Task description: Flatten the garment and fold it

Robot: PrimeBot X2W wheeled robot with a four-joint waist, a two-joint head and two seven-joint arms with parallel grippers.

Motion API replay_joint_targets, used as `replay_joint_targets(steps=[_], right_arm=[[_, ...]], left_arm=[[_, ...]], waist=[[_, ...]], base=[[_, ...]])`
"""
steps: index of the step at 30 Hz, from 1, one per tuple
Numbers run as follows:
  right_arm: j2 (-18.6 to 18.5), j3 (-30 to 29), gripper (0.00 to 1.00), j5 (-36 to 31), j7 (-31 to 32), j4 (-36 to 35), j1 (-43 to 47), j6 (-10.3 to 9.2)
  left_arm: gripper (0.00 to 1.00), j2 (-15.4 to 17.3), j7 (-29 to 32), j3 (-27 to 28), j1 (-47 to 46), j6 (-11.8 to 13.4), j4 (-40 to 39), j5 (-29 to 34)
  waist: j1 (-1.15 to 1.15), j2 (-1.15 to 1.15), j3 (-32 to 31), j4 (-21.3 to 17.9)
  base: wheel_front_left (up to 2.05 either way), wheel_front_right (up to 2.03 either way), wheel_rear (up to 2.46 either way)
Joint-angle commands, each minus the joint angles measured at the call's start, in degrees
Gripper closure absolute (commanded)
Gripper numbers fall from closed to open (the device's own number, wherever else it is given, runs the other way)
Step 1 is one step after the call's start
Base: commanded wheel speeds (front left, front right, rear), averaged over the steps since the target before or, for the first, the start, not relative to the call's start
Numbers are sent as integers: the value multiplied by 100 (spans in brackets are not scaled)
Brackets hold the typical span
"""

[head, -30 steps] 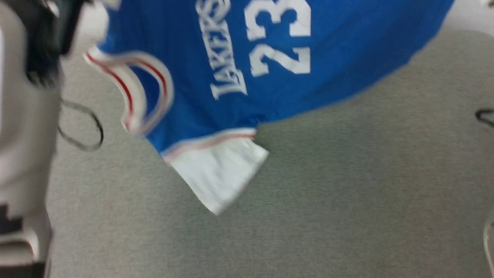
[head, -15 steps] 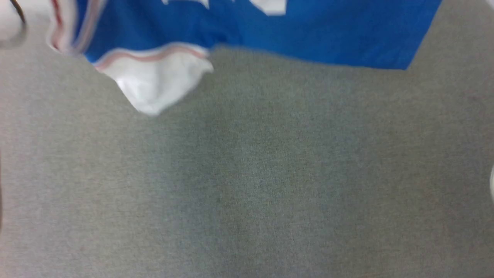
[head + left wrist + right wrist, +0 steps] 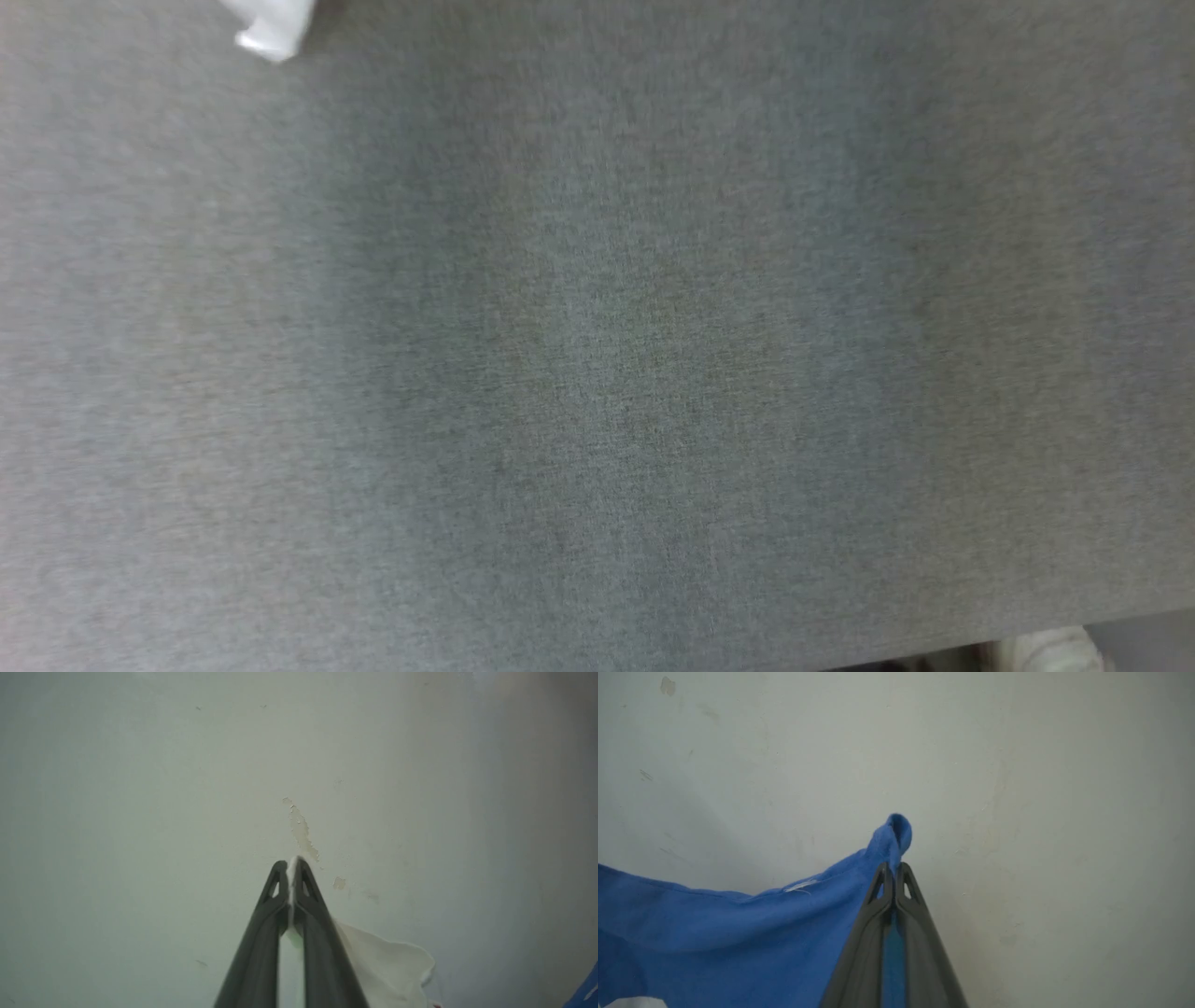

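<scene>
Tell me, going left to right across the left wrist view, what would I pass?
Pale chipped surface → left gripper, shut on white cloth → the garment's white sleeve → its blue body at the edge.

The grey fabric-covered surface (image 3: 597,373) has a white garment (image 3: 273,26) tip at its far left.

From the head, the surface (image 3: 597,373) is viewed closely downward; a pale wall (image 3: 140,765) and the shirt (image 3: 714,924) are shared by wrist views.

Left end effector (image 3: 292,864) and right end effector (image 3: 893,868) each clamp the garment (image 3: 738,924).
</scene>
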Motion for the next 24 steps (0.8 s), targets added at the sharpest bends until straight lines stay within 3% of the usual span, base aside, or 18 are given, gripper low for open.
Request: replay_joint_targets(steps=[1,9,16,20,24], right_arm=[[-42,-2,100,14,-54,35,-54,-5],[-526,351,100,453,-400,-65,304,-5],[-1209,918,100,1412,-478,-852,1408,-5],[-1525,953,100,1989,-410,-1681,2555,-5],[-1644,687,100,2351,-313,-2455,3839,-5]], left_arm=[[100,-27,-54,-5,-108,-52,31,-26],[100,-90,-684,-51,301,-544,144,-396],[100,36,-986,-135,1866,-769,-756,-787],[100,321,-928,-189,3312,-604,-1890,-897],[100,663,-770,-275,4964,-198,-3205,-858]], waist=[[-2,0,507,-84],[-2,0,951,69],[-2,0,708,366],[-2,0,346,491],[-2,0,8,565]], base=[[0,0,0],[0,0,0],[0,0,0],[0,0,0],[0,0,0]])
